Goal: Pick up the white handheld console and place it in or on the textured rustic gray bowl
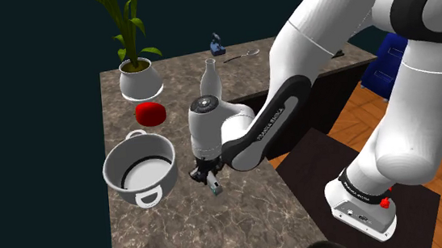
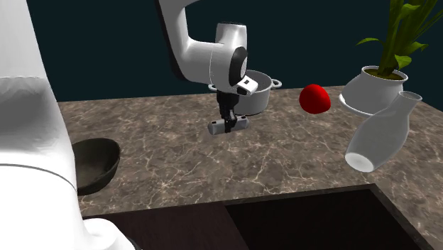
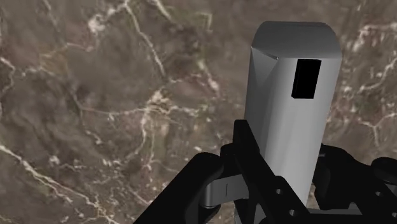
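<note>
1. The handheld console [image 3: 289,95] is a light grey-white oblong block. One face carries a plain black rectangle.
2. The gripper [image 2: 228,122] holds the console. Its two black fingers clasp the narrow sides at about mid-length, and both ends project past them.
3. Long axis: in the second exterior view the console lies nearly level and runs across the picture, with the right end slightly higher. In the shoulder view it slants down toward the right.
4. Position: the console is low over the brown marbled counter [image 2: 284,163]. Whether it touches the surface cannot be told.
5. The grey two-handled pot [image 1: 139,170] stands just beside the console, on the shoulder view's left.
6. The bowl [image 2: 96,163] is dark grey and sits on the counter at the second exterior view's left, well apart from the console. The white arm partly hides it.
7. White lettering runs along the arm's dark link [image 1: 266,125]. It is too small to read.
8. Beyond the pot stand a red object [image 1: 151,112], a white planter [image 1: 140,79] with a green plant, and a white bottle [image 1: 211,79].
</note>
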Available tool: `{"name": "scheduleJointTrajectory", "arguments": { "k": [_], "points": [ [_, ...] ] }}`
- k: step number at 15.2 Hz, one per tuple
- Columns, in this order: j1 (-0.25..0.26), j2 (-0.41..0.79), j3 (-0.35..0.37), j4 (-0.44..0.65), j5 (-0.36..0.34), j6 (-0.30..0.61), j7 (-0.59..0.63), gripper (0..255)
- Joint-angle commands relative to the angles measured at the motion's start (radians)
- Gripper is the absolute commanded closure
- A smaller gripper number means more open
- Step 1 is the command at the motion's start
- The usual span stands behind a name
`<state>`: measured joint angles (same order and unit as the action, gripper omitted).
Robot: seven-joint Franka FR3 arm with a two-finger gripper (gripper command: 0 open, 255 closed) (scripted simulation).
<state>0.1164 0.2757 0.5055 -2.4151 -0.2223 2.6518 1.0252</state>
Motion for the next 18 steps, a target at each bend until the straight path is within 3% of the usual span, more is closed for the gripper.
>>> {"name": "scheduleJointTrajectory", "arguments": {
  "k": [1, 18],
  "points": [
    [-0.014, -0.027, 0.018, 0.001, 0.029, -0.025, -0.021, 255],
    [-0.062, -0.257, 0.089, 0.029, 0.249, -0.245, -0.173, 255]
  ]
}}
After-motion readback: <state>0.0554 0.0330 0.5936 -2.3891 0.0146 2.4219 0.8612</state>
